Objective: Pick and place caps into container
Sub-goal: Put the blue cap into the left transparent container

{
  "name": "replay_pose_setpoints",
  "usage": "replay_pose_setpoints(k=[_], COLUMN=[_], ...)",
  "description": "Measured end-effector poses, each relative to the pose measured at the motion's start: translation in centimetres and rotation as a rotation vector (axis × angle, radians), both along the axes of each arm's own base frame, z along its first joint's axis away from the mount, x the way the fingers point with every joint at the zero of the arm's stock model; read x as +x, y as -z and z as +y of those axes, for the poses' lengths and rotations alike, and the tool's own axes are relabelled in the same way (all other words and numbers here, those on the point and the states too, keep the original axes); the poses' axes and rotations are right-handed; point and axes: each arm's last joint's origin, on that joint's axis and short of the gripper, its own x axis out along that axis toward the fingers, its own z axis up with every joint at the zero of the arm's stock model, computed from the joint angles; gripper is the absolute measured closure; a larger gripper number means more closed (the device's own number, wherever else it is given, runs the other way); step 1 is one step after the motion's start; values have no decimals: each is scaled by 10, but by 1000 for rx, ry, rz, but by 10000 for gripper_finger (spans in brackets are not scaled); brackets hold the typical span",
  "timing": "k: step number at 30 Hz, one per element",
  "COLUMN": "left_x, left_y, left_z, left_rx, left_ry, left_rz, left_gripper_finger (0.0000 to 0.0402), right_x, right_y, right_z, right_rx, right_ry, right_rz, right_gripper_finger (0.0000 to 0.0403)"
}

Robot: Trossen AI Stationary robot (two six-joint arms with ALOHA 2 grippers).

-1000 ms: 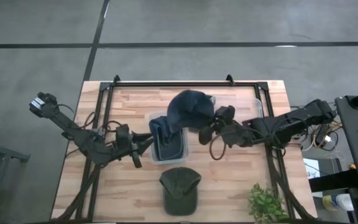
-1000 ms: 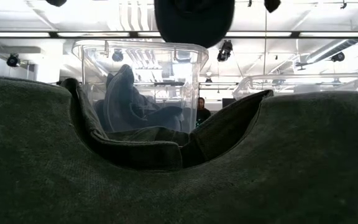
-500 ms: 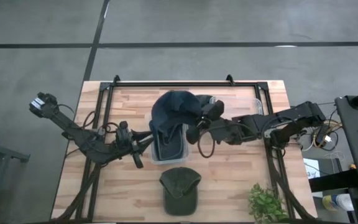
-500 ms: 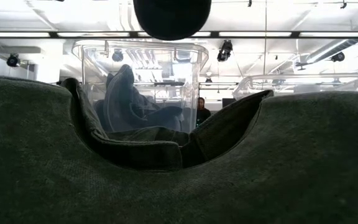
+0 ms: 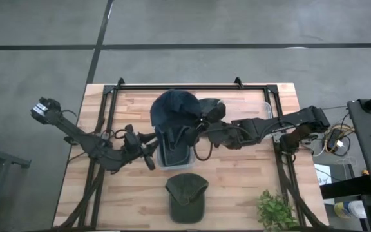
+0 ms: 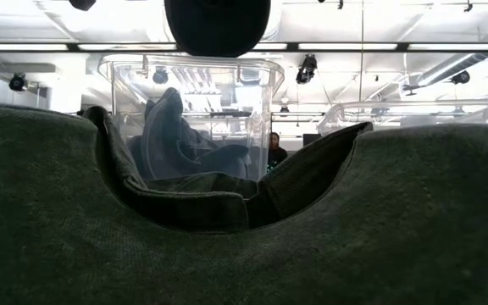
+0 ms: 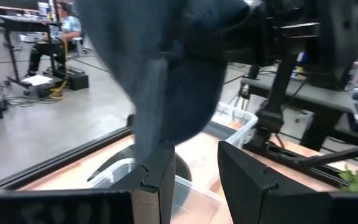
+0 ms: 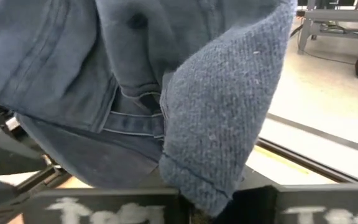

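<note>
My right gripper is shut on a slate-blue cap, which hangs in the air over the clear container. In the low view this cap shows above the container's rim. More slate-blue fabric lies inside the container. A dark olive-green cap rests on the table near the near edge and fills the low view's foreground. My left gripper is open, just left of the container, with its fingers apart below the hanging cap. My right gripper pinches the slate-blue cap between its two fingers by a thick fabric edge that runs down into the gap. The fingers come at it about level from the table's right. The cap is lifted clear and bulges out past the fingertips over the container.
A second clear bin sits by the table's right side, also seen in the low view. A small green plant stands at the near right corner. A black frame rail runs along the far edge.
My right gripper has carried the slate-blue cap toward the table's left, from beside the container's far right corner to above the container. In the low view the cap has slid left along the top and hangs slightly higher.
</note>
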Motion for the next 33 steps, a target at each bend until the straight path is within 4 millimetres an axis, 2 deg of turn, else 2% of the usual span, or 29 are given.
replay_pose_setpoints(k=[6,23,33], left_x=[0,0,5], left_y=[1,1,1], left_z=[3,5,16], left_rx=[11,18,11], left_ry=[-84,-113,-164], left_rz=[0,7,0], left_gripper_finger=[287,287,287], right_x=[2,-4,-1], right_y=[1,-6,-5], right_z=[1,0,0], right_rx=[-1,-1,3], right_ry=[2,8,0], right_rz=[5,-5,-18], right_gripper_finger=[390,390,390])
